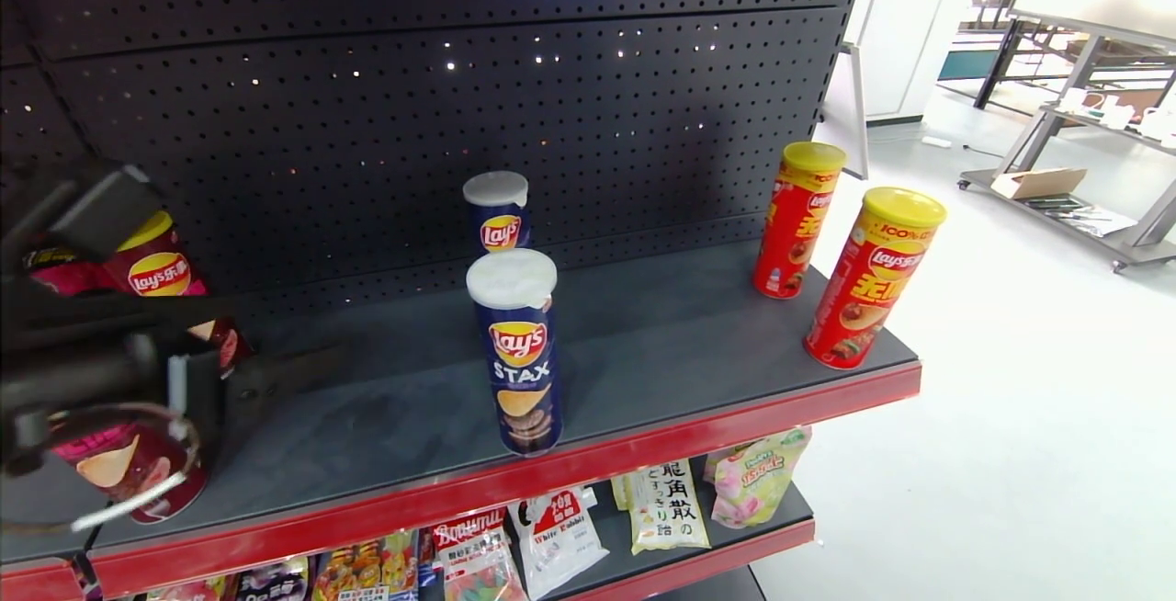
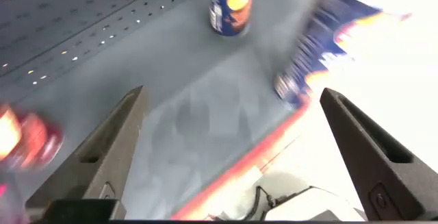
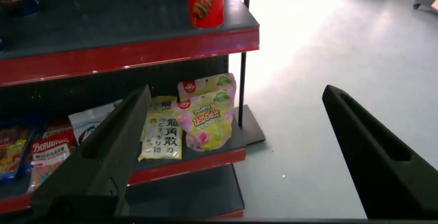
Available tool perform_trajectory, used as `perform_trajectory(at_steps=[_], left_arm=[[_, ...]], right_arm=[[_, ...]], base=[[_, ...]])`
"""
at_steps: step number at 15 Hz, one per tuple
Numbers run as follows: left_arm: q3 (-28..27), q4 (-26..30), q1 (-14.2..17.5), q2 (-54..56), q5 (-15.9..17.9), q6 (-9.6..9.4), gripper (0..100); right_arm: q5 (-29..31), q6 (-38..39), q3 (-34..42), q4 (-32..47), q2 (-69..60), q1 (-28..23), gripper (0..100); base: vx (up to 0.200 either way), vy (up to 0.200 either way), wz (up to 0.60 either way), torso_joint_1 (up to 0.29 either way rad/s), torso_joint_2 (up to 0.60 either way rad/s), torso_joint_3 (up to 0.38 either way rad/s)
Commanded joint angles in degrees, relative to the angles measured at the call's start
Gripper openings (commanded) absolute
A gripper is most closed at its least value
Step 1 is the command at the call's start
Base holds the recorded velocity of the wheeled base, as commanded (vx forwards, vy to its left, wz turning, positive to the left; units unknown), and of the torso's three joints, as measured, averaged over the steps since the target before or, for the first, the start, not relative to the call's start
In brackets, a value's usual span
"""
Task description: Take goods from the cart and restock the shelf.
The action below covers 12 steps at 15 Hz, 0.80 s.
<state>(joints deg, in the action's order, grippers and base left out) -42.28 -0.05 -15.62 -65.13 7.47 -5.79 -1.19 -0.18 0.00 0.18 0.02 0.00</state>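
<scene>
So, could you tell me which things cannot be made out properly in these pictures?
Head view: dark red cylindrical crisp cans at the shelf's left end, partly hidden by the left arm.
Left wrist view: the nearer dark blue crisp can, blurred.
Right wrist view: the red crisp can, upper part cut off by the picture's edge.

A blue cylindrical crisp can with a white lid (image 1: 519,353) is stood near the red front edge of the dark grey shelf board (image 1: 680,344), a second blue can (image 1: 498,215) behind it. Two red yellow-lidded cans (image 1: 871,279) are stood at its right end.
</scene>
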Motion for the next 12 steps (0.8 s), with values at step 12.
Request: perform_trajectory(at_steps=[12], left_arm=[[21.10,16.13,0.15,59.25,-10.20,3.77,100]], right_arm=[[-0.74,-0.26,-0.09,-0.01,-0.02,0.09,100]], base=[[0.000,0.000,0.00,0.000,0.00,0.000]])
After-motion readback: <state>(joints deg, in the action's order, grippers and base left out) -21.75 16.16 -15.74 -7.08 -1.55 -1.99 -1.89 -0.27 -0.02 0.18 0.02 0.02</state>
